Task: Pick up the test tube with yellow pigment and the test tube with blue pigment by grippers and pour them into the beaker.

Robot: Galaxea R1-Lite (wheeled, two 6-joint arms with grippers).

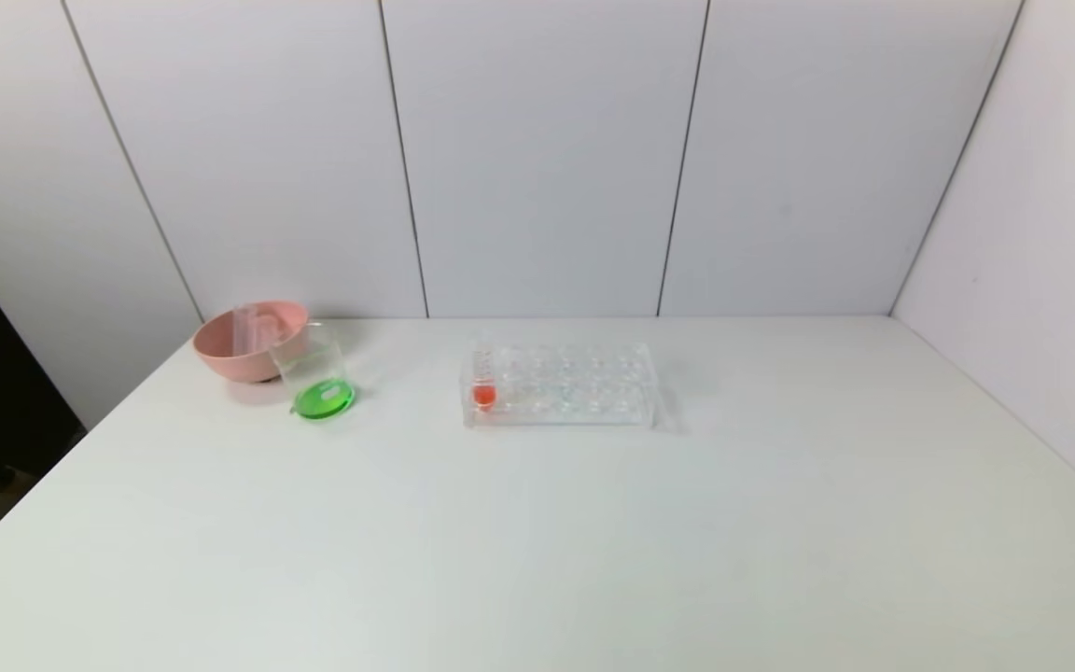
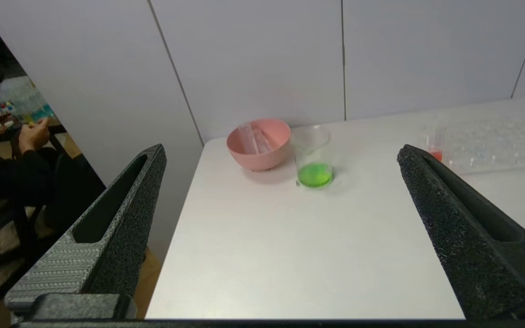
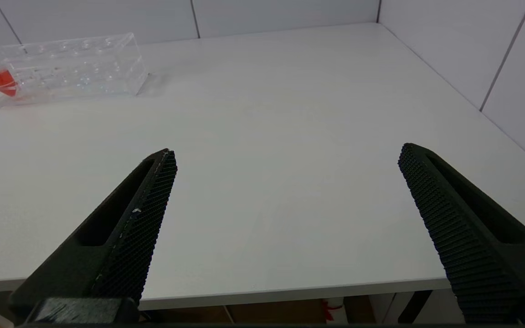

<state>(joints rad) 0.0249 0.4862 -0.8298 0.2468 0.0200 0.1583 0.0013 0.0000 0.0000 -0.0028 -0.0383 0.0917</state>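
Right gripper parked, left moving, jaws wide.

even, bright overhead light, no hard glare on the matte white table (image 1: 593, 523). soft short shadows: one under the pink plastic bowl (image 1: 251, 340), one to the right of the clear acrylic tube rack (image 1: 561, 385). head view slightly soft, rack detail washes out. wrist views: black textured fingers (image 2: 121, 218) up close stay fairly sharp; wide-angle stretch twd edges, dim bg at left wrist view's edge.

Head overview; wrist views from table (image 1: 593, 523) edge.
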